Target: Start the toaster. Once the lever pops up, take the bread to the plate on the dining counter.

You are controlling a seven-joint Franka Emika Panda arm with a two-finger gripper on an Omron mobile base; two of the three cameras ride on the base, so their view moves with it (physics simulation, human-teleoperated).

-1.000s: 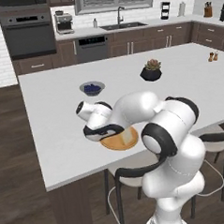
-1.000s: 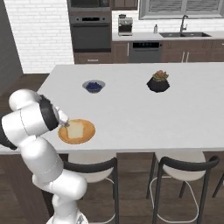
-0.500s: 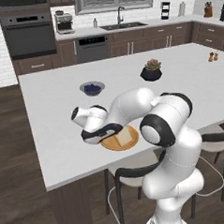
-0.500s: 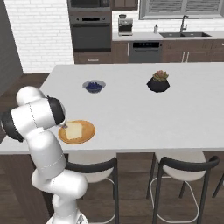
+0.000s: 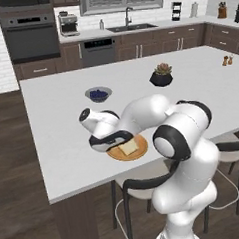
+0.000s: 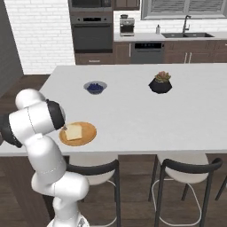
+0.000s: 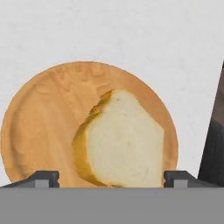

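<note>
White dining counter [image 5: 58,145] carries the plate [image 7: 39,127] with the bread [image 7: 124,140] lying on it; my hand [image 7: 111,177] hangs wide open, holding nothing; delivery looks done, next lift clear

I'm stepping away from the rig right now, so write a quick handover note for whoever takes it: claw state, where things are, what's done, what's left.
Claw: open, holding nothing, fingers standing either side of the bread.
Bread: lies on the plate, toward one side of it.
Plate: on the dining counter, near the edge closest to the robot.
Done: bread is delivered to the plate.
Left: probably only lifting the arm clear without nudging the slice.
</note>
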